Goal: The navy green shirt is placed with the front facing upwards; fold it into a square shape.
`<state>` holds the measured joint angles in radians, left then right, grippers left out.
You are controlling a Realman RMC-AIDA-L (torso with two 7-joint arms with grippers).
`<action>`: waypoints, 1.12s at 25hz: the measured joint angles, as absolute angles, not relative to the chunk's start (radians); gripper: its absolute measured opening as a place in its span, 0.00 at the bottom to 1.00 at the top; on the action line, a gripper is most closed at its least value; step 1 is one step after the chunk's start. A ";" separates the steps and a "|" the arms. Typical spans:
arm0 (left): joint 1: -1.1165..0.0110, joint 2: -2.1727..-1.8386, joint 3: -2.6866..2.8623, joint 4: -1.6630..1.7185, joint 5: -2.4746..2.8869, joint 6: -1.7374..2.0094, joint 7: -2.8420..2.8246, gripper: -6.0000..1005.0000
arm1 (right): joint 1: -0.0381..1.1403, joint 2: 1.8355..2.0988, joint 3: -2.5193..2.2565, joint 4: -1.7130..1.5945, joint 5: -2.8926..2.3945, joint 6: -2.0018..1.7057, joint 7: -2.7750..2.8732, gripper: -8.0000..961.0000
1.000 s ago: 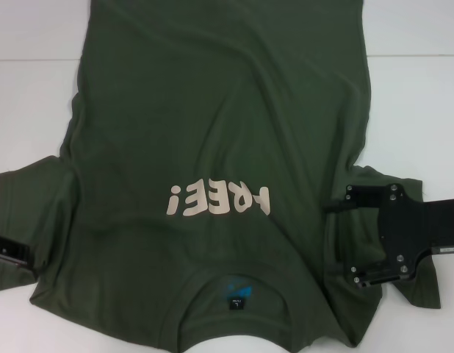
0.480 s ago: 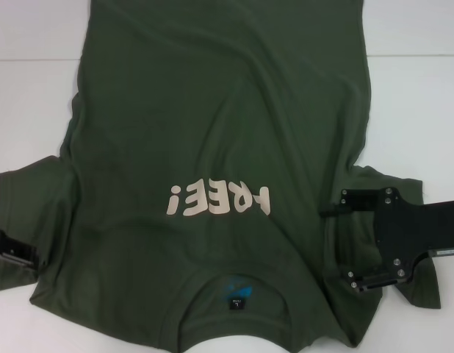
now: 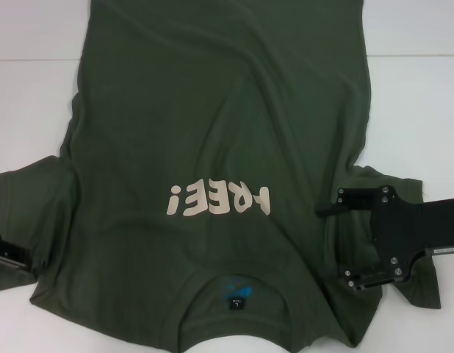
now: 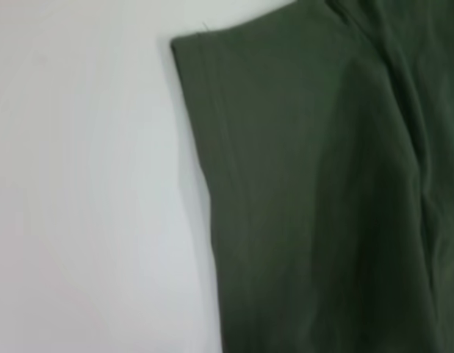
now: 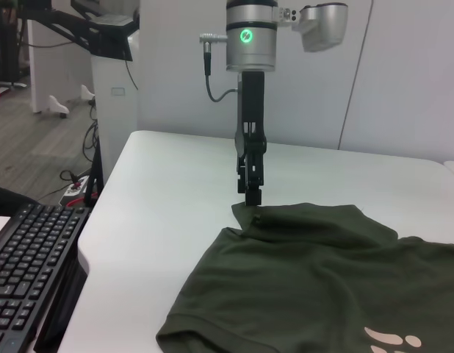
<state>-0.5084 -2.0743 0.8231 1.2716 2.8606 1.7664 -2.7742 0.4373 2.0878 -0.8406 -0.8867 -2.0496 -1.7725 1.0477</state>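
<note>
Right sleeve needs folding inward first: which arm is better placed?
Probably the right. The right gripper sits over the navy green shirt at that sleeve, fingers spread. The left gripper hangs at the opposite sleeve's edge.

Shirt [image 3: 220, 110] spread flat on bench [image 3: 418, 95], collar nearest. Left pincer [image 3: 6, 250] at left sleeve edge; right pincer [image 3: 344, 243] over right sleeve.

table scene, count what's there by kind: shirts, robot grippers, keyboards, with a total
shirts: 1, the navy green shirt spread on the white table
robot grippers: 2, left gripper at one sleeve, right gripper over the other sleeve
keyboards: 1, black keyboard beside the table
total: 4
</note>
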 joint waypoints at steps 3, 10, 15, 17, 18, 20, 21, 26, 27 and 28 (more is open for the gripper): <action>-0.501 -2.072 0.824 1.271 2.861 1.752 -2.774 0.90 | 0.437 2.088 -0.841 -0.887 -2.050 -1.770 1.048 0.89; -0.500 -2.067 0.828 1.239 2.861 1.732 -2.772 0.90 | 0.437 2.088 -0.841 -0.887 -2.049 -1.772 1.045 0.89; -0.500 -2.066 0.830 1.215 2.861 1.708 -2.757 0.90 | 0.437 2.088 -0.838 -0.887 -2.049 -1.772 1.042 0.89; -0.500 -2.066 0.830 1.209 2.861 1.702 -2.753 0.90 | 0.437 2.088 -0.838 -0.887 -2.049 -1.773 1.041 0.89; -0.500 -2.066 0.830 1.207 2.861 1.700 -2.752 0.90 | 0.437 2.088 -0.838 -0.887 -2.049 -1.773 1.041 0.89; -0.500 -2.065 0.830 1.205 2.861 1.694 -2.751 0.90 | 0.437 2.088 -0.838 -0.887 -2.049 -1.773 1.041 0.89; -0.500 -2.065 0.830 1.204 2.861 1.694 -2.751 0.90 | 0.437 2.088 -0.838 -0.887 -2.049 -1.772 1.041 0.89; -0.500 -2.063 0.830 1.190 2.861 1.692 -2.750 0.90 | 0.437 2.088 -0.839 -0.887 -2.047 -1.773 1.040 0.89; -0.501 -2.063 0.830 1.188 2.861 1.691 -2.750 0.90 | 0.437 2.088 -0.839 -0.887 -2.047 -1.773 1.040 0.89; -0.501 -2.063 0.830 1.186 2.861 1.689 -2.750 0.90 | 0.437 2.088 -0.839 -0.887 -2.047 -1.773 1.040 0.89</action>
<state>-0.5005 -2.0632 0.8299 1.1860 2.8608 1.6894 -2.7503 0.4372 2.0878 -0.8391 -0.8866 -2.0470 -1.7731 1.0400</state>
